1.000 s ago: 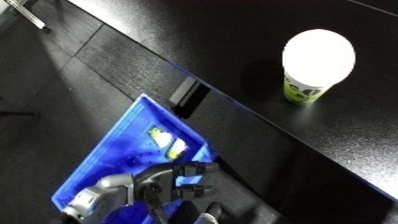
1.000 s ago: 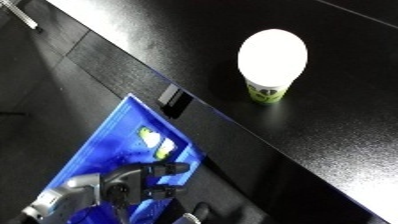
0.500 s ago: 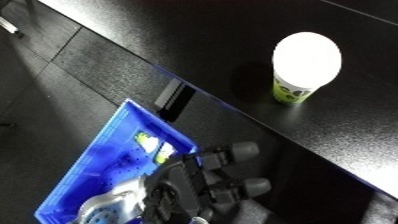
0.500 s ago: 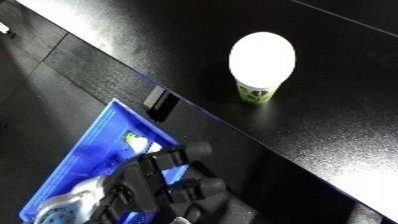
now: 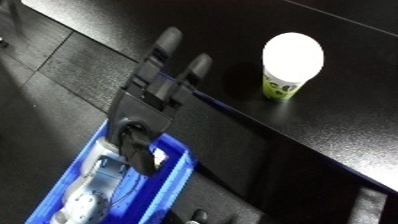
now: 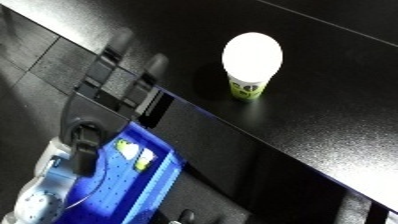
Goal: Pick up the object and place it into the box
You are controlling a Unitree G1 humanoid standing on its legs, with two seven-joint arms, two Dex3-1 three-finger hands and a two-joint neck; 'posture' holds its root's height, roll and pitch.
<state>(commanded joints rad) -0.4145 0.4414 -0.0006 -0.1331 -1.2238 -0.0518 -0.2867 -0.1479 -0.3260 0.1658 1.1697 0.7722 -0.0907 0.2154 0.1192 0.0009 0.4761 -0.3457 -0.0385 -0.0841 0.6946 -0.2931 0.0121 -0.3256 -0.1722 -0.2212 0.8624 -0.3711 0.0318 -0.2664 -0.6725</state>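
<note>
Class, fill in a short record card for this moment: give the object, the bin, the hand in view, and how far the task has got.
object: cup with white lid and green label, upright on the black table
bin: blue bin on the floor beside the table edge, small items inside
hand: left hand, fingers straight, raised above the bin, holding nothing
task stage: cup not yet picked up

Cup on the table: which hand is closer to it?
Left. The left hand reaches up at the edge of the table, left of the cup and apart from it. The right hand is not in view.
</note>
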